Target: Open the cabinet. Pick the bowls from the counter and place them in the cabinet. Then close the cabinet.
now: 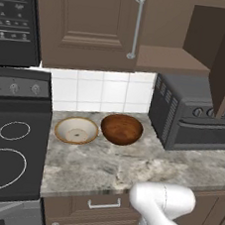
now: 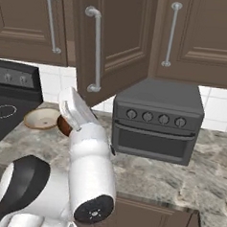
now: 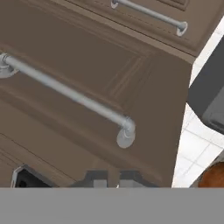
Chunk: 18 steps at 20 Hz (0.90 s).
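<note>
Counter [image 1: 127, 169]: bowls [image 1: 121, 129] sit well below tool [image 3: 113, 181], pressed together, nr cabinet door handle [image 3: 70, 94].

No readable text, brand, number or sign is being shown anywhere. Small pale markings are being displayed on the black control panel [image 1: 16, 10] at the upper left of the left base view, but they are too blurred to be read. White rings are being shown on the stovetop [image 1: 10, 157], carrying no lettering.
</note>
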Tool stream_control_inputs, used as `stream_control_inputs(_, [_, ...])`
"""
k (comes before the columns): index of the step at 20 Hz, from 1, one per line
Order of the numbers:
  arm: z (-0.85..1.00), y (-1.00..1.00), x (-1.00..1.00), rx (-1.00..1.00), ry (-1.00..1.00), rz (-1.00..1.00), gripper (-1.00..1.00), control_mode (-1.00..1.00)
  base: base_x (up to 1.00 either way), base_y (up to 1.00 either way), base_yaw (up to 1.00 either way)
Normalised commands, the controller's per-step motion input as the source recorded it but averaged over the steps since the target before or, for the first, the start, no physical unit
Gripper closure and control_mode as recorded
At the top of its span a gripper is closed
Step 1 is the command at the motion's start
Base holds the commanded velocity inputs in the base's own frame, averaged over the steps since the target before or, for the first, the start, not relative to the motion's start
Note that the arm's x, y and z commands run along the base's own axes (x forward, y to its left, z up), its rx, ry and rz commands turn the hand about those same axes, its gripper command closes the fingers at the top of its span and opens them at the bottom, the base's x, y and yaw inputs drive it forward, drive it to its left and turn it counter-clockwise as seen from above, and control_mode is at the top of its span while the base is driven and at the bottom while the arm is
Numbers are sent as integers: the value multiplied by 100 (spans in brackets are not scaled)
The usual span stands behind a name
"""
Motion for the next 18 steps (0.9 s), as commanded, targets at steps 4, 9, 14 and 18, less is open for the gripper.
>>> stream_control_inputs(4, [29, 35, -100, -1, -51, 0, -100, -100, 0, 0, 0])
stream_control_inputs(9, [85, 82, -98, -18, -34, -4, -100, -100, 0, 0, 0])
stream_control_inputs(14, [64, 100, -58, -33, -20, -9, -100, -100, 0, 0, 0])
stream_control_inputs(18, [37, 100, -12, -35, -8, -12, -100, -100, 0, 0, 0])
